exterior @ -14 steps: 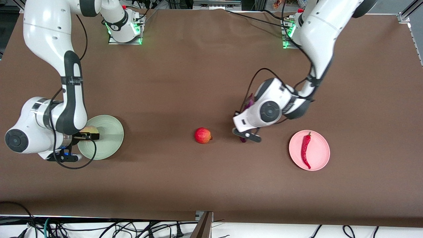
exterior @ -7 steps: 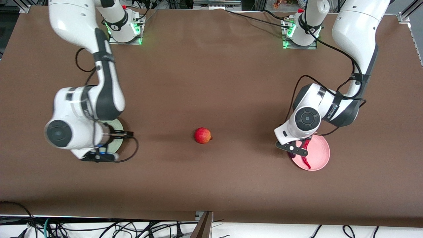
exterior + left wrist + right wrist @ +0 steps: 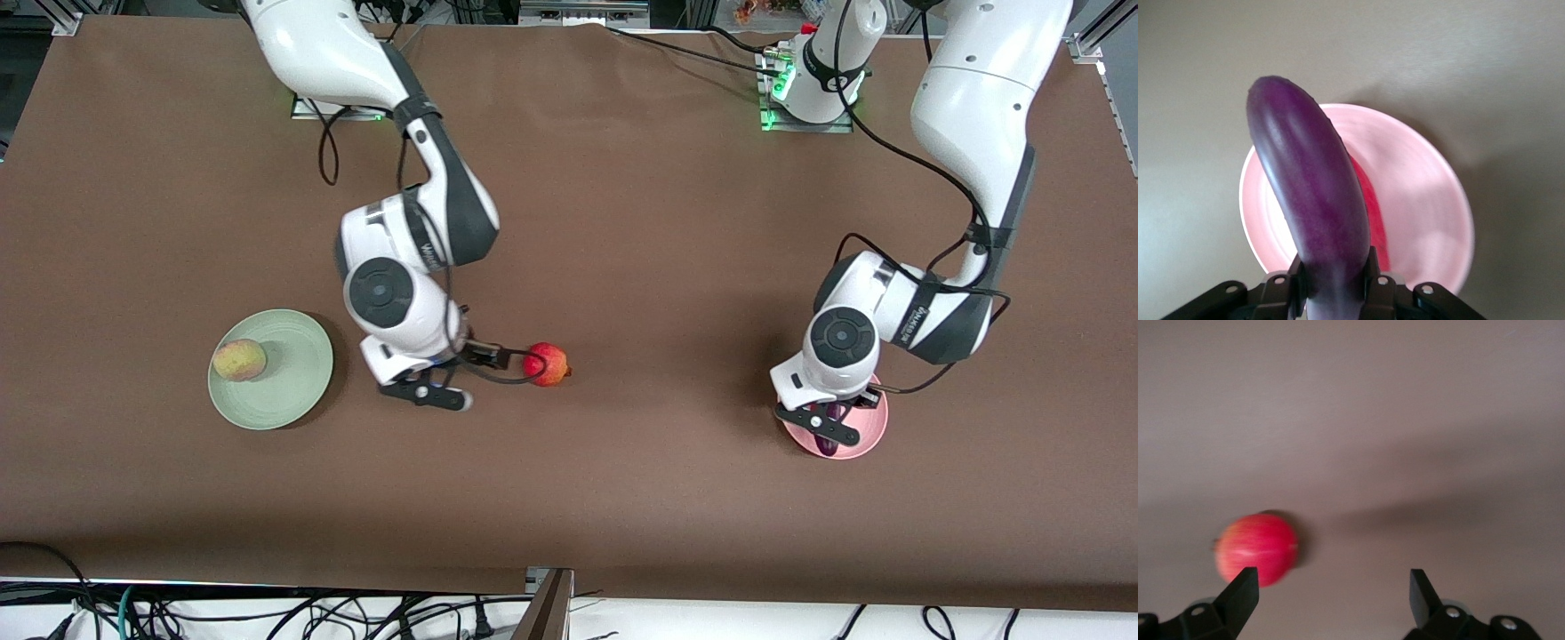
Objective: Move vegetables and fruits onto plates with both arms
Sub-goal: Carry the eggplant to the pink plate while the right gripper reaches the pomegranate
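Note:
My left gripper (image 3: 822, 425) is shut on the purple eggplant (image 3: 828, 444) and holds it over the pink plate (image 3: 869, 428). In the left wrist view the eggplant (image 3: 1311, 193) sticks out from between the fingers over the plate (image 3: 1425, 193). The red chili (image 3: 1375, 223) lies on the plate under it. My right gripper (image 3: 427, 393) is open and empty, well above the table beside the bright red fruit (image 3: 546, 364). In the right wrist view the red fruit (image 3: 1257, 548) lies just ahead of one fingertip (image 3: 1243, 585). The yellow-green fruit (image 3: 238, 360) sits on the mint green plate (image 3: 293, 378).
Brown cloth covers the whole table (image 3: 622, 222). The arm bases (image 3: 805, 80) stand along the edge farthest from the front camera. Cables hang below the nearest edge.
My right gripper left the yellow-green fruit on the green plate and swung over to the red fruit. My left gripper carried the eggplant from the table's middle to over the pink plate.

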Robot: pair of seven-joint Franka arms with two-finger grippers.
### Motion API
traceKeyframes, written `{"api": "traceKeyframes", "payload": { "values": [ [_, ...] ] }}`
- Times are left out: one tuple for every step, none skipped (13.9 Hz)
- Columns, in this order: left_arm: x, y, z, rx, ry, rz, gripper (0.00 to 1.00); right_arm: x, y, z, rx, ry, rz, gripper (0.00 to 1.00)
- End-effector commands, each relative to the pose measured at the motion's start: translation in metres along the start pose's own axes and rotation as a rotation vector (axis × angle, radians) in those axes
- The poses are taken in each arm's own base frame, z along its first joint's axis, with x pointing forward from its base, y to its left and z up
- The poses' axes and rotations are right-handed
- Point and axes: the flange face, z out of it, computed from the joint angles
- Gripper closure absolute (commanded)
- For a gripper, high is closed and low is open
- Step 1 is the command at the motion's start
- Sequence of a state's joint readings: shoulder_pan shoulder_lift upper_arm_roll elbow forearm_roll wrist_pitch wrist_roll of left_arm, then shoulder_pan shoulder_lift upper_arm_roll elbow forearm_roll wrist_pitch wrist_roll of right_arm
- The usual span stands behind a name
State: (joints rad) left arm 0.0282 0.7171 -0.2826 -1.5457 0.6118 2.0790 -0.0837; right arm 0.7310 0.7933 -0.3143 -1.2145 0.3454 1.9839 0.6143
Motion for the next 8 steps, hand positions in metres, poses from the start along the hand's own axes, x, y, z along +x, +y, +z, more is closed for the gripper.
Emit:
{"api": "traceKeyframes", "payload": {
  "values": [
    [0.008,-0.007,0.013,-0.011,0.015,0.054,0.91,-0.009,-0.024,0.019,0.069,0.013,0.074,0.00],
    [0.008,-0.005,0.015,-0.015,0.013,0.043,0.59,-0.017,-0.035,0.026,0.081,0.023,0.066,0.00],
    [0.009,-0.005,0.011,-0.012,0.016,0.044,0.01,-0.022,-0.040,0.034,0.081,0.030,0.061,0.00],
    [0.008,-0.007,0.009,-0.012,0.020,0.051,0.00,-0.024,-0.043,0.042,0.079,0.036,0.053,0.00],
    [0.008,-0.011,0.006,-0.010,0.024,0.047,0.00,-0.027,-0.046,0.052,0.076,0.038,0.048,0.00],
    [0.007,-0.018,-0.001,-0.006,0.031,0.036,0.00,-0.031,-0.051,0.060,0.079,0.047,0.040,0.00],
    [0.005,-0.023,-0.014,-0.004,0.039,0.025,0.00,-0.033,-0.053,0.069,0.081,0.052,0.035,0.00],
    [0.002,-0.028,-0.030,-0.009,0.046,0.009,0.00,-0.035,-0.055,0.075,0.081,0.056,0.031,0.00]
  ]
}}
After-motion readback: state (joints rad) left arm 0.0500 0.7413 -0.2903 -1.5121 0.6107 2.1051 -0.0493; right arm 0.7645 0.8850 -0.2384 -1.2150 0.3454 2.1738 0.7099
